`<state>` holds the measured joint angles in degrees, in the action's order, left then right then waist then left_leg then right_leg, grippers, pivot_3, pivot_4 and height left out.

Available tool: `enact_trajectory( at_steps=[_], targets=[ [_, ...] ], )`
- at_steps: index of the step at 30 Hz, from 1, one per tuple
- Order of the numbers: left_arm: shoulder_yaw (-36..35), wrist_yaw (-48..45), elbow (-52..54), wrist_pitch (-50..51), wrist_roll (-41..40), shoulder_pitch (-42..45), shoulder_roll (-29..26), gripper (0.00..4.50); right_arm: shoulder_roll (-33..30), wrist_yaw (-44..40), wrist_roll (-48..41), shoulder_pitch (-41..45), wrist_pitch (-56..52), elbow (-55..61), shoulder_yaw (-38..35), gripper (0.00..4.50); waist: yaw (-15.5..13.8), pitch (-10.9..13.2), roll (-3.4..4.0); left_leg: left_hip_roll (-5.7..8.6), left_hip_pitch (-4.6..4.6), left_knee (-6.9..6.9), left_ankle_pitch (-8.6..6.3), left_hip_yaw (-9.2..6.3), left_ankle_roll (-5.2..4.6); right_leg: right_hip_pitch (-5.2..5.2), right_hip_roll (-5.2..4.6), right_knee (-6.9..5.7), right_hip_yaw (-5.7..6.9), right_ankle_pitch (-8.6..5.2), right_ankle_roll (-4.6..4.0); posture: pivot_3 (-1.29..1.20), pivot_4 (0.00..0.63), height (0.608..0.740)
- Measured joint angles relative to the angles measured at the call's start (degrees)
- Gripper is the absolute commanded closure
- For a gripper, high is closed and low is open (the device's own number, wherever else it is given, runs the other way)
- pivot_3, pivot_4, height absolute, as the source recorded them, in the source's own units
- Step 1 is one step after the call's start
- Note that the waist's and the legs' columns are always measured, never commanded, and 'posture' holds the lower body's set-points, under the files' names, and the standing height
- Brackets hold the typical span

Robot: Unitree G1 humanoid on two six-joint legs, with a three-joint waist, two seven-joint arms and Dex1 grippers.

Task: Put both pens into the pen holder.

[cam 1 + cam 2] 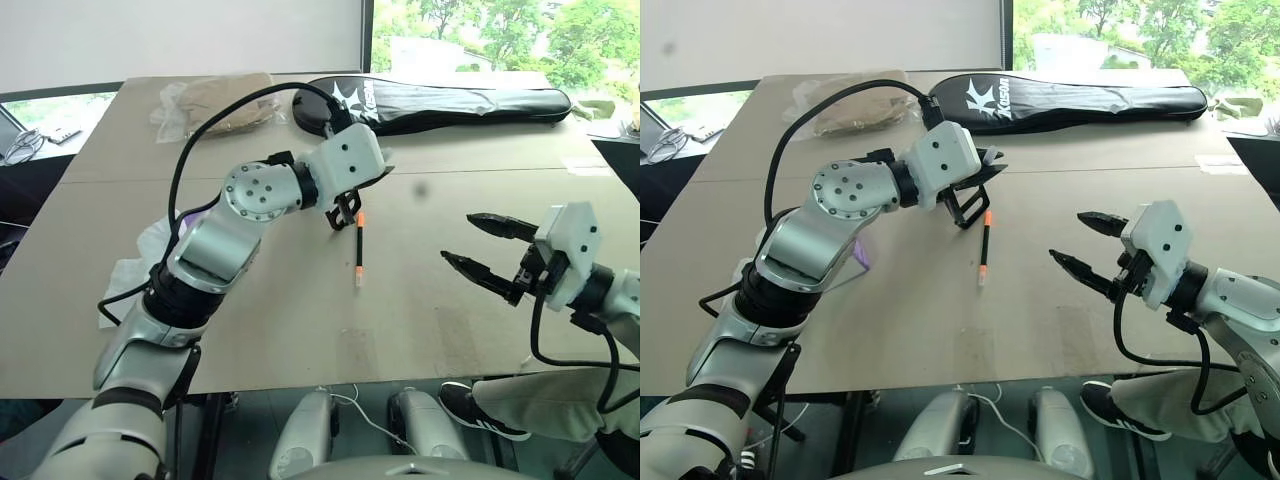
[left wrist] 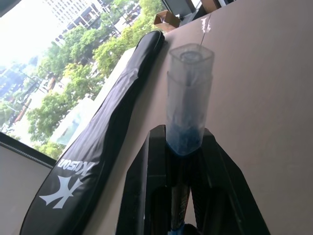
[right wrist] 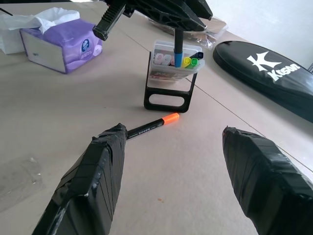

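Observation:
My left gripper [image 1: 975, 180] is shut on the blue-tipped pen [image 3: 178, 49]. It holds that pen upright with the blue tip down inside the pen holder [image 3: 166, 68], a small whitish case on a black loop stand [image 1: 962, 210]. In the left wrist view the pen's translucent end [image 2: 190, 93] sticks out between my black fingers [image 2: 146, 186]. The orange-tipped pen [image 1: 359, 248] lies flat on the table just in front of the holder. My right gripper [image 1: 458, 238] hovers open to the right of that pen, with nothing between its fingers [image 3: 98, 181].
A long black racket bag [image 1: 450, 100] lies along the far edge of the table. A crumpled plastic bag [image 1: 215, 105] sits at the far left, and a purple tissue pack [image 3: 63, 46] is left of the holder. A person's shoe [image 1: 480, 410] shows below the near edge.

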<state>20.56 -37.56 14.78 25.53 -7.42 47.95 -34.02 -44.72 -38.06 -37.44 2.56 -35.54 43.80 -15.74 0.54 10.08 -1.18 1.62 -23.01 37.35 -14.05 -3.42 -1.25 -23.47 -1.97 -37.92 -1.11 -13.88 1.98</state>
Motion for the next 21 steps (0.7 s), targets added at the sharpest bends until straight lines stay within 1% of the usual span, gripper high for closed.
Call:
enact_trajectory(
  at_steps=[2,6,15,21],
  targets=[
    [-1.2,-0.6,1.7,-0.9,-0.4,-0.9,1.2,4.5,0.0,-0.3,-0.2,-0.6,0.7,0.4,-0.9,1.19,0.0,0.0,0.0,0.0,0.0,0.01,0.0,0.01,0.0,0.0,-0.04,0.0,-0.01,0.0,0.0,0.0,0.15,0.74],
    [-1.8,-1.2,2.9,-2.2,-0.1,-1.2,1.8,4.5,0.0,-0.3,-0.2,-1.1,0.9,0.4,-0.9,1.19,0.0,0.0,0.0,-0.01,0.02,0.01,0.0,0.0,0.0,0.01,-0.06,-0.02,-0.02,0.0,0.0,0.0,0.15,0.74],
    [-2.0,0.4,0.6,-4.6,7.8,-1.3,2.0,4.5,0.0,-1.1,-0.1,-0.9,2.2,-0.1,-0.7,1.19,0.0,0.0,0.0,0.01,0.04,0.05,0.0,0.02,0.0,0.03,0.0,-0.05,0.0,0.01,0.01,0.0,0.15,0.74],
    [-2.0,0.6,-0.7,-5.6,11.1,-2.2,2.2,4.5,0.0,-1.7,-0.1,-0.9,2.4,-0.1,-0.7,1.19,0.0,0.0,0.0,0.01,0.04,0.05,0.0,0.0,0.0,0.03,0.0,-0.06,0.01,0.01,0.0,0.0,0.15,0.74]
  ],
)
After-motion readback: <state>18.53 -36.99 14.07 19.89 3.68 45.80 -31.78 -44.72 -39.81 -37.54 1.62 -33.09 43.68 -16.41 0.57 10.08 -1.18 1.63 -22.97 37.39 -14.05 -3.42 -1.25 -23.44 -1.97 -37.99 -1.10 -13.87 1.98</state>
